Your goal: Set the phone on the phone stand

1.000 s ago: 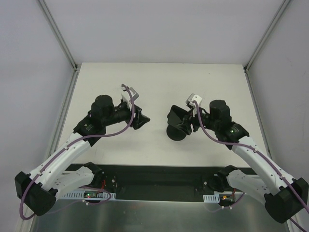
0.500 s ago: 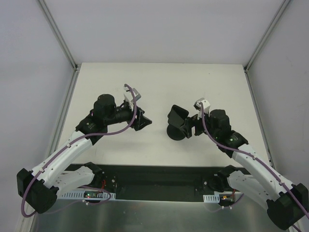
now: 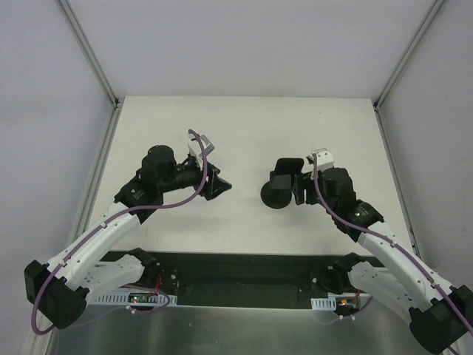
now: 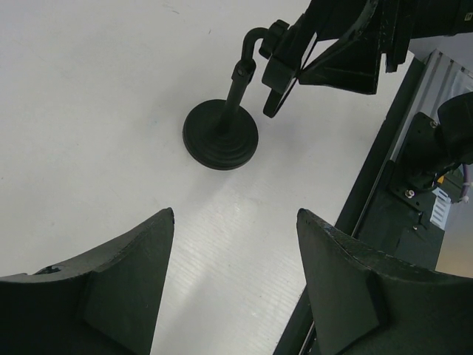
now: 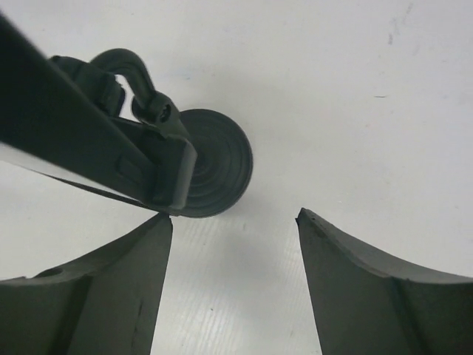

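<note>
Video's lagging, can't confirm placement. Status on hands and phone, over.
Left hand open, empty, standing off. Right hand open, beside phone, not gripping. Phone in phone stand cradle. Nothing in the way.

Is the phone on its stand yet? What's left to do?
Almost done, it seems. Done: the phone sits in the cradle of the phone stand. In hand: nothing; the right gripper is open close by the phone, and the left gripper is open, off to the side. Left: probably closing the right gripper at the phone, then pulling the right arm away.
</note>
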Action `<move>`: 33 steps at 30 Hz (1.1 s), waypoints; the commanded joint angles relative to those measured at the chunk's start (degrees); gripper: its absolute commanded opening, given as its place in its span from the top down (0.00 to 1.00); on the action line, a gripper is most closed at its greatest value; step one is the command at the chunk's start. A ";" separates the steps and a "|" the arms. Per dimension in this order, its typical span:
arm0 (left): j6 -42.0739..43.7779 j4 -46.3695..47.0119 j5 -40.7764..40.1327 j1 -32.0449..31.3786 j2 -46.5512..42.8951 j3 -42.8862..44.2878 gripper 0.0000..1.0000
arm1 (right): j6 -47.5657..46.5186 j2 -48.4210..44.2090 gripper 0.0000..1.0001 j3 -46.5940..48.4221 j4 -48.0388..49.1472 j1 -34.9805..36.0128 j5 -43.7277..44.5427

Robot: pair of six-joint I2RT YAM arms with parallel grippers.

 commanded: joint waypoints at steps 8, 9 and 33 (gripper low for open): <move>-0.35 2.17 -0.98 0.45 -0.43 -0.06 0.34 | 5.59 -3.76 0.16 8.52 -12.75 -0.22 18.67; -0.43 2.17 -1.06 0.37 -0.60 -0.06 0.34 | 3.50 -4.37 0.16 8.88 -12.67 -0.13 10.91; -0.70 2.08 -1.06 0.45 0.01 -0.06 0.34 | 17.46 4.50 0.04 20.74 -6.08 14.89 20.50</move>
